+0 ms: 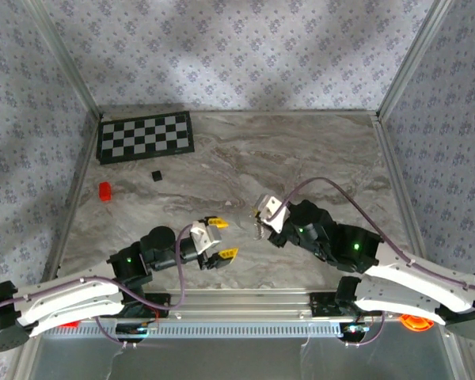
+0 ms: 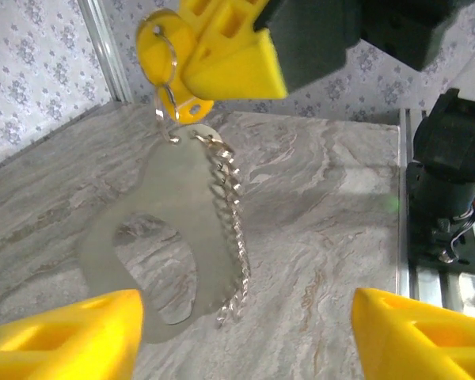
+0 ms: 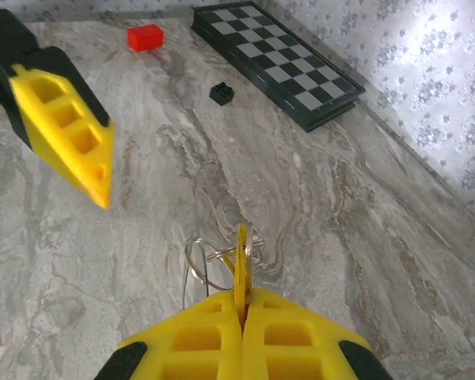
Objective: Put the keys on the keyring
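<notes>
Key [image 3: 241, 257]: right claw [image 3: 241, 310] is pinching its yellow head edge-on, fingers pressed together, and is holding it above the bench [image 3: 364, 237] near mid-bench. Keyring [image 2: 169, 57] is looping through the head's hole, or so it is appearing. The chain [image 2: 236, 237] is hanging limp below. Left claw [image 2: 247, 307] is standing spread just short of the chain, gripping nothing.

Risks, as I am judging them:
- The head is flat, smooth plastic, so any tug is likely leaving it pivoting or slipping in the pinch.
- A left claw closing on the chain could be dragging the ring sideways.
- The thin springy wire, if only part-wound, may be letting the key drop off.
- The small shiny links are hanging loose and are prone to swinging, making a clean catch hard.
- The bench is looking smooth, grey-veined, marble-like. A dropped ring would be skidding and fading against it.
</notes>
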Controlling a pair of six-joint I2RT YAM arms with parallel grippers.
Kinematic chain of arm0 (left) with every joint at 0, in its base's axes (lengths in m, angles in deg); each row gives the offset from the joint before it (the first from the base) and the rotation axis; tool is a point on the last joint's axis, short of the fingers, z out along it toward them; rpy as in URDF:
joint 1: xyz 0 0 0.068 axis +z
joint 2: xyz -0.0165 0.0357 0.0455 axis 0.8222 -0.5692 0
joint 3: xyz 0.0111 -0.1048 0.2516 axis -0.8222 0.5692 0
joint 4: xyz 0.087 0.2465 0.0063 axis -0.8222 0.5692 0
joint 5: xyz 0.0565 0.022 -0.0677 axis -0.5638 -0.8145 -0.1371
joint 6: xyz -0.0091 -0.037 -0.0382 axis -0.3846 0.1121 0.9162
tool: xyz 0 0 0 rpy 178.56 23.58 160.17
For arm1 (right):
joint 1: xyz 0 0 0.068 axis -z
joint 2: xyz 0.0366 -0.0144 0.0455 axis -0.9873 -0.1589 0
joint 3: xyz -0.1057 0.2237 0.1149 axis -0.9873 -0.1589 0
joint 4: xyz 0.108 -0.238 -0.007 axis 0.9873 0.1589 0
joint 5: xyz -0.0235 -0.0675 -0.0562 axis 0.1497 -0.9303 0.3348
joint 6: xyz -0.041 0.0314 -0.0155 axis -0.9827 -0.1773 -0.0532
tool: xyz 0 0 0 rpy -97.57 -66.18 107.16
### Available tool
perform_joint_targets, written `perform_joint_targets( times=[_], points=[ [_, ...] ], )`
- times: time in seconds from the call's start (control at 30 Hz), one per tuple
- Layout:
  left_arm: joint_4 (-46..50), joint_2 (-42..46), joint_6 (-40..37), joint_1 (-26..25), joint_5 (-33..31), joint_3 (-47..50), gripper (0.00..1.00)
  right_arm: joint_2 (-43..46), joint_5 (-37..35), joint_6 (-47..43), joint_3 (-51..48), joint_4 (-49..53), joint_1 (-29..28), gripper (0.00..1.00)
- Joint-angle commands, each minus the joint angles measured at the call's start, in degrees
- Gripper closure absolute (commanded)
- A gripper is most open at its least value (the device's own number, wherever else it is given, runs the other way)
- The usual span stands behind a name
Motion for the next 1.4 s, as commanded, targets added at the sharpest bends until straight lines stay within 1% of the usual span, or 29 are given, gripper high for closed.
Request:
perform_joint_targets(
  times=[0.0,0.03,0.07,0.27,0.5,0.87,1.0,1.07,1.37],
  points=[
    [2.02,2.03,0.62,0.24,-0.26,-0.12,0.1,-2.0,1.65,2.89,3.98,1.17,2.59,1.0],
    [2.31,2.55,0.67,0.24,-0.82,0.07,0.04,-3.03,1.83,3.45,4.84,1.88,3.39,1.0],
    [2.28,3.01,0.67,0.24,-1.32,0.23,0.01,-4.03,1.84,4.01,5.71,2.53,3.94,1.0],
    [2.94,4.5,0.53,0.41,-2.52,-0.32,0.01,-8.56,1.63,5.54,9.42,5.01,6.84,1.0],
    [5.35,4.13,2.95,0.42,-4.75,-0.7,0.0,-10.49,5.82,7.75,11.53,4.12,11.48,1.0],
    [8.54,5.22,4.81,0.41,-6.46,-1.14,0.0,-14.84,9.04,7.84,14.83,4.19,16.69,1.0],
    [9.6,6.78,5.52,0.41,-10.87,-0.47,0.0,-17.68,10.41,8.19,16.58,4.47,18.72,1.0],
    [9.93,7.44,5.23,0.48,-11.96,-0.11,0.0,-19.46,10.88,8.39,17.67,4.62,19.49,1.0],
    [10.59,8.16,4.84,0.41,-12.02,-0.2,0.01,-27.5,12.3,8.11,22.73,3.32,22.08,1.0]
  ],
)
